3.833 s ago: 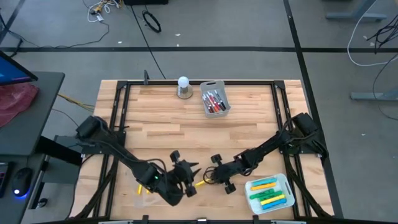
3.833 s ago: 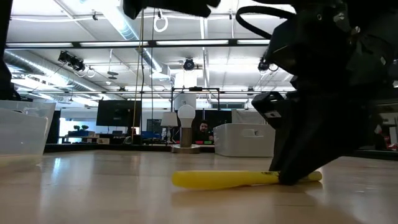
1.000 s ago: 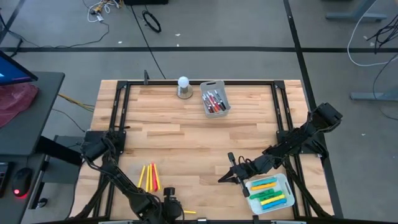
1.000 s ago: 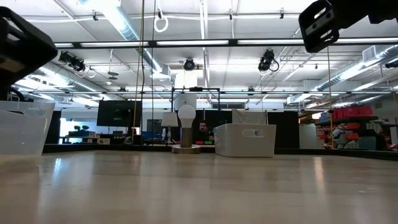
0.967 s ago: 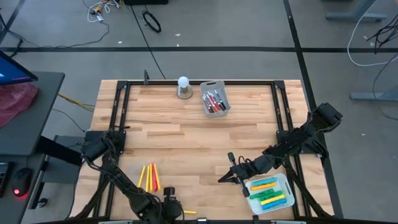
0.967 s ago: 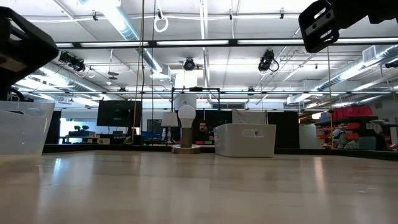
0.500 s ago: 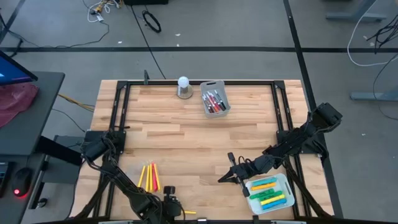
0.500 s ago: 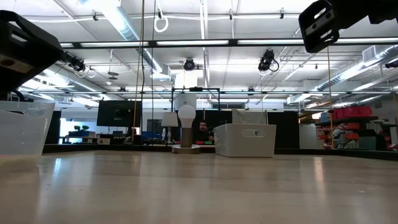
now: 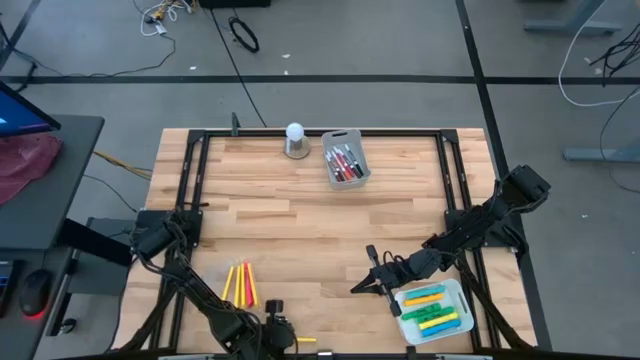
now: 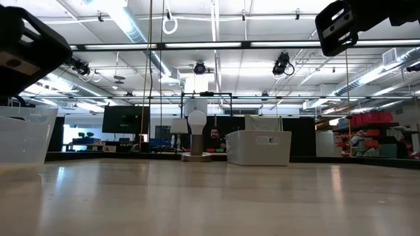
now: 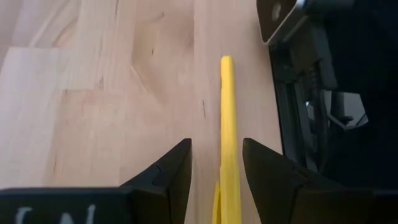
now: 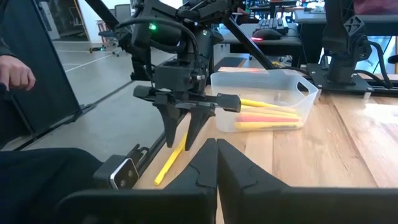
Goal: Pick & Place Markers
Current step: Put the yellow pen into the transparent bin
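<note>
A yellow marker lies flat on the table by the near edge. My left gripper hangs over it, pointing down and open. In the left wrist view the yellow marker runs between the two fingers of my left gripper, which stand on either side of it. The right wrist view shows the left gripper over the marker. My right gripper is shut and holds nothing, left of the near-right bin; its fingers meet in the right wrist view.
A clear bin near the left holds yellow and orange markers. A near-right bin holds green, yellow and orange ones. A grey bin with red markers and a white ball on a base stand at the far edge. A person's hand shows beyond the table.
My left gripper has moved well down and toward the table's near edge above the yellow marker. The marker has stayed where it was.
</note>
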